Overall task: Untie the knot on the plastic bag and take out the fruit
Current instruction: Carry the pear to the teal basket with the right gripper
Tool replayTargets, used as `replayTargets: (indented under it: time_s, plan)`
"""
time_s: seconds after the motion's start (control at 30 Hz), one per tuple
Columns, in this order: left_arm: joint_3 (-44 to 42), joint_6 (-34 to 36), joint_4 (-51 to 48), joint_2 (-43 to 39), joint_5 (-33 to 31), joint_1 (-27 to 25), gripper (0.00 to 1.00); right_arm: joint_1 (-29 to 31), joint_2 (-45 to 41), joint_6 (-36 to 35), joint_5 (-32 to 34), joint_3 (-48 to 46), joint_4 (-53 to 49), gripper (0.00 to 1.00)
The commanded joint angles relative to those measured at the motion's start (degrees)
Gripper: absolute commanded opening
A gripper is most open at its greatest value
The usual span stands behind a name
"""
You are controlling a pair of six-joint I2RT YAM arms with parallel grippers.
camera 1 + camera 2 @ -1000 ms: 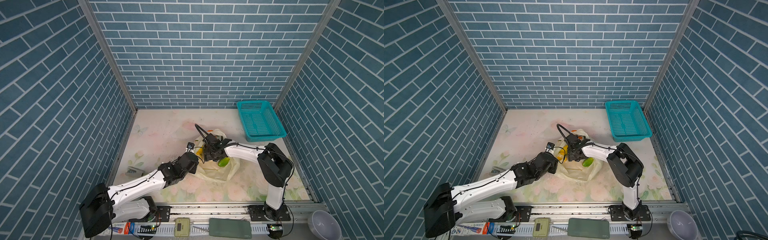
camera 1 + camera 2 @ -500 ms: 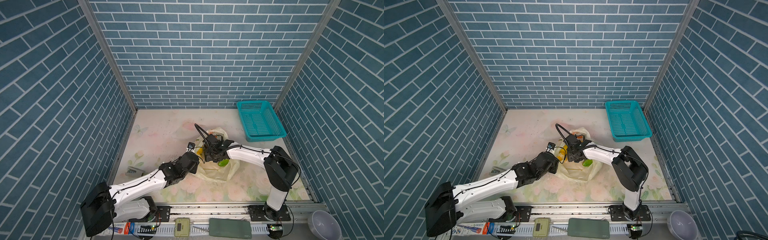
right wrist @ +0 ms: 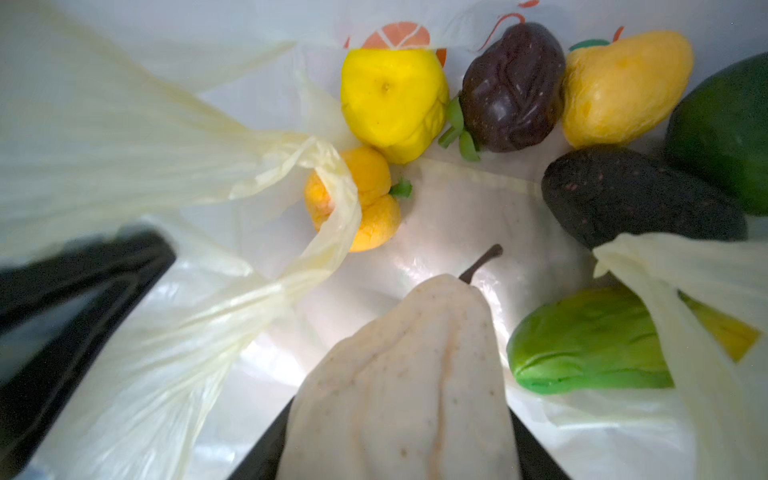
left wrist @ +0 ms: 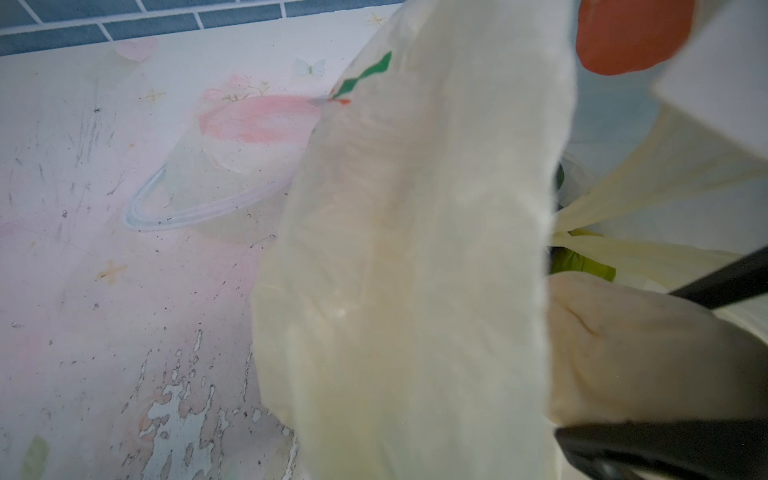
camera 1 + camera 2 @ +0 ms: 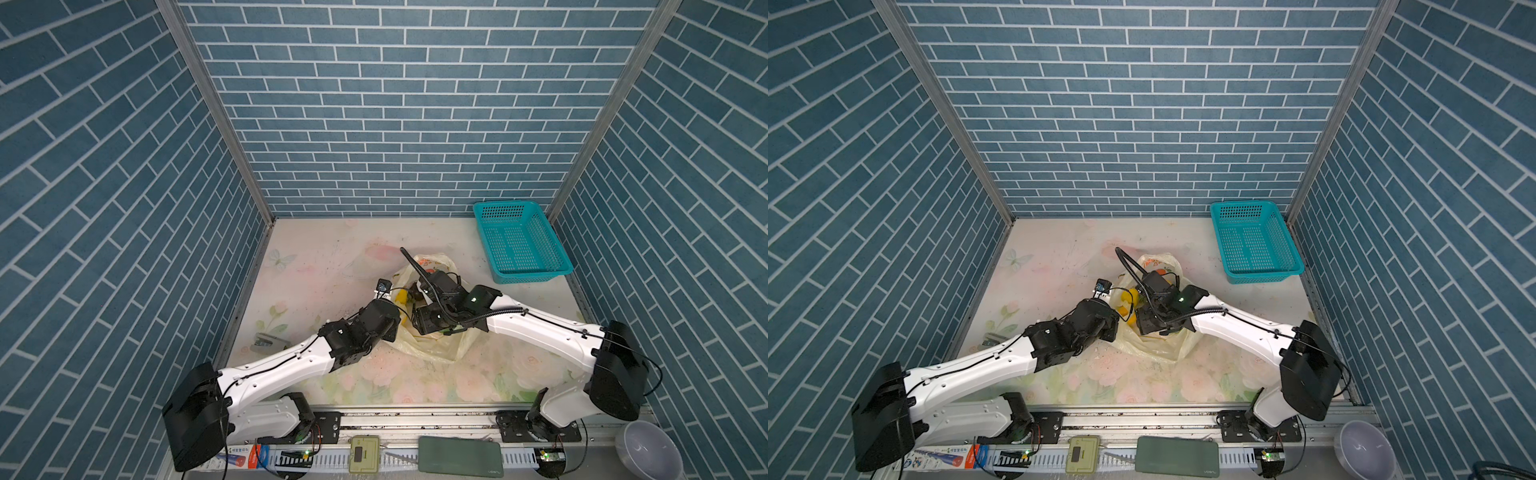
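A: Where do we see the plastic bag?
B: On the table, centre of both top views, lower left of the teal basket, mouth open.
A: Our jaws?
B: The left gripper is closed on the bag's rim film. The right gripper clamps the cream pear inside the bag; the other fruit lies around it.

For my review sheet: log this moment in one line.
stage: bag open, fruit inside | left gripper: shut on bag | right gripper: in bag, around pear, grip unclear
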Motion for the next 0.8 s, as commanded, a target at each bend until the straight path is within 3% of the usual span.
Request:
replayTargets:
  time_s: [0.0,0.23,0.33,0.53,0.77]
  plan:
    - [1.44,-0.5,-1.42,0.27,-1.39,0.39,0.0,0.39,-4.59,-1.32,-2.03,-0.87,-4.85,0.48]
    - [1.97,-0.48,-1.97,0.71,-1.74,0.74,0.0,-0.35,-9.84,-5.49,-1.3,7.49,-14.0,0.5]
    - [1.97,-0.29,-1.88,0.61,-1.45,0.74,0.0,-4.0,-11.63,-7.38,-1.52,10.82,-16.68,0.5]
    - [0.93,-0.17,-1.54,-0.14,-1.15,0.74,0.0,-16.47,-13.03,-14.08,-3.22,15.19,-17.89,0.53]
    - [0.5,0.34,-0.6,-0.39,-0.29,0.68,0.0,-33.72,-9.15,-19.19,-8.05,12.77,-8.86,0.55]
